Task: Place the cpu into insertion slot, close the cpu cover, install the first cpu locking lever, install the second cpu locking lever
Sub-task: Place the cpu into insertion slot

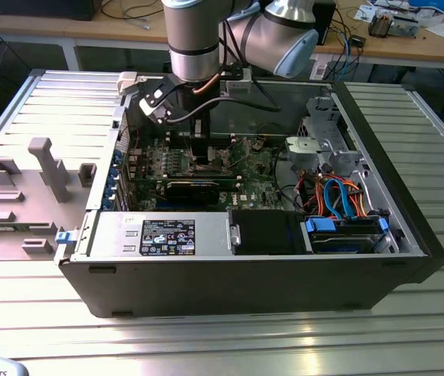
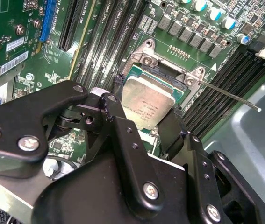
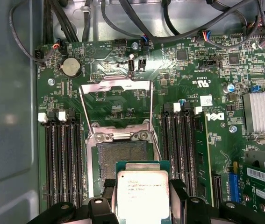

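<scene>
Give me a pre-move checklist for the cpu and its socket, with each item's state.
1. The cpu clamped in the gripper: ok.
2. The cpu cover swung up off the insertion slot: ok.
3. Slot's dark middle bare: ok.
4. Cpu seated in the slot: not ok, held off it.
5. Locking lever unlatched, sticking out away from the slot: ok.
6. Cpu square over the slot: not ok, off to one side.

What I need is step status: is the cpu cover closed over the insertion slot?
No: in the first wrist view the cpu cover stands swung open, leaving the insertion slot bare.
</scene>
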